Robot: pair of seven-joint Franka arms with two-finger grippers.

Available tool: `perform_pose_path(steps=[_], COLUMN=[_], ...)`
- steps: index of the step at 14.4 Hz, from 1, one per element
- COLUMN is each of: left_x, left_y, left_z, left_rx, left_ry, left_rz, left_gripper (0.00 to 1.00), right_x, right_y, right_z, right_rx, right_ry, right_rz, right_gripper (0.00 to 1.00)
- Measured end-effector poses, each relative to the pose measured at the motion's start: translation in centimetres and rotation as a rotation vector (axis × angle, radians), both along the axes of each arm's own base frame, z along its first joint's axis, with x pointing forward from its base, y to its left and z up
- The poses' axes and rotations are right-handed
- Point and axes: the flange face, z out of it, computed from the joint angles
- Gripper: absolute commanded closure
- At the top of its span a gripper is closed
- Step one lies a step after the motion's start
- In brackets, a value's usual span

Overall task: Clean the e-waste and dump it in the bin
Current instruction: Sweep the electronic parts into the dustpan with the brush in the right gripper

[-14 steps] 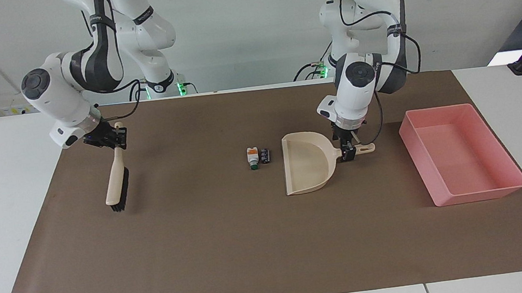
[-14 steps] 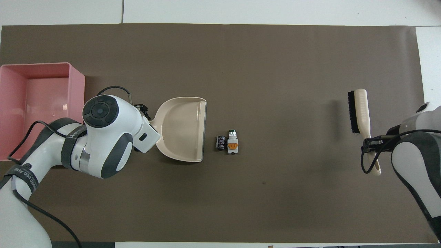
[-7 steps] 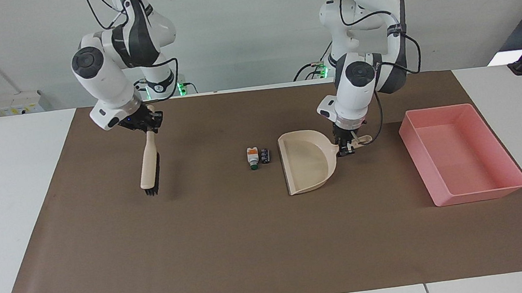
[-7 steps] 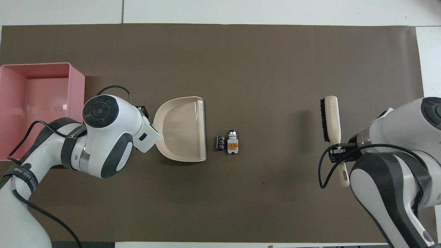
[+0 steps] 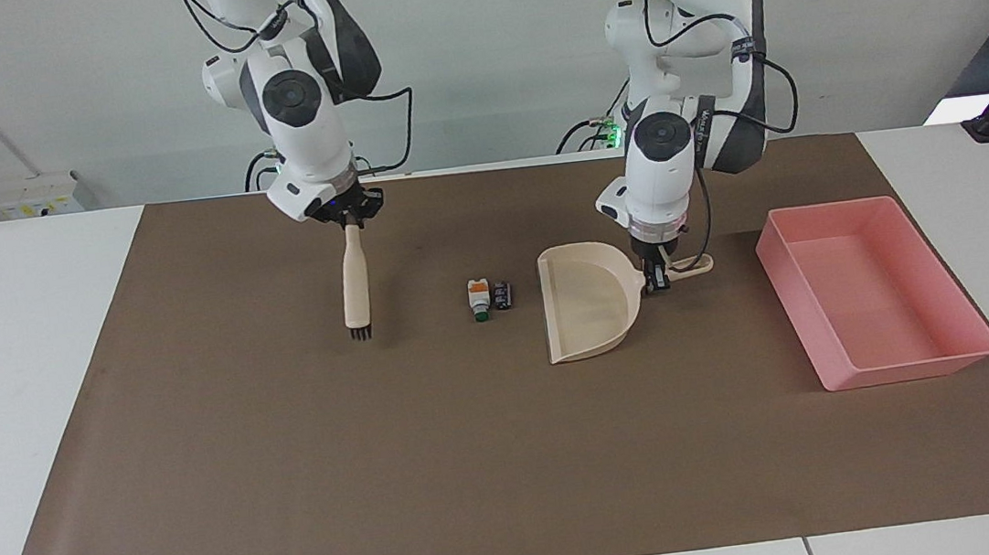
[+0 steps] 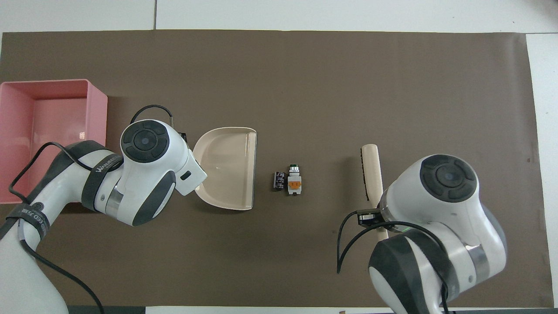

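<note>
The e-waste lies mid-mat: a white piece with orange label and green tip and a dark cylinder touching beside it. My left gripper is shut on the handle of the cream dustpan, whose open mouth faces the e-waste a short gap away. My right gripper is shut on the handle of a cream brush. The brush hangs bristles-down over the mat, on the right arm's side of the e-waste. The pink bin stands at the left arm's end.
A brown mat covers most of the white table. The left arm's wrist covers the dustpan handle in the overhead view. Cables hang from both wrists.
The right arm has swung the brush from its end of the mat toward the middle, closer to the e-waste. The left gripper has shifted and turned the dustpan slightly. The e-waste has not moved.
</note>
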Motion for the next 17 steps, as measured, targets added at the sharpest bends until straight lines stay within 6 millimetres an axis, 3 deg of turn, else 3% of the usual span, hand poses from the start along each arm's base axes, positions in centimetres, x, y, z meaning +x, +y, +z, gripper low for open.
perform_pose_path(steps=[2,5,10,15,17], left_x=[-0.7,-2.2,-3.4,-3.7,-3.7], left_y=[-1.3,-3.5,-4.6,-5.0,-5.0], left_z=[0.2,0.3,-0.3,-0.9,-1.0], left_rx=[0.043,0.112,0.142,0.148,0.149], left_ry=[-0.009,-0.030,-0.013,-0.004,-0.004], left_rz=[-0.013,0.005,0.020,0.013,0.012], left_gripper=[1.00,1.00,1.00,0.99,1.00], right_x=[-1.6,-2.7,-2.9,-0.6,-0.8], right_y=[3.5,6.7,9.4,11.4,13.1], right_z=[-0.8,-2.7,-5.5,-7.1,-7.6], right_rx=[-0.008,-0.012,-0.033,-0.011,-0.014], right_ry=[-0.011,-0.021,-0.044,-0.084,-0.086], right_rz=[0.047,0.091,0.038,0.036,0.044], right_gripper=[1.00,1.00,1.00,1.00,1.00])
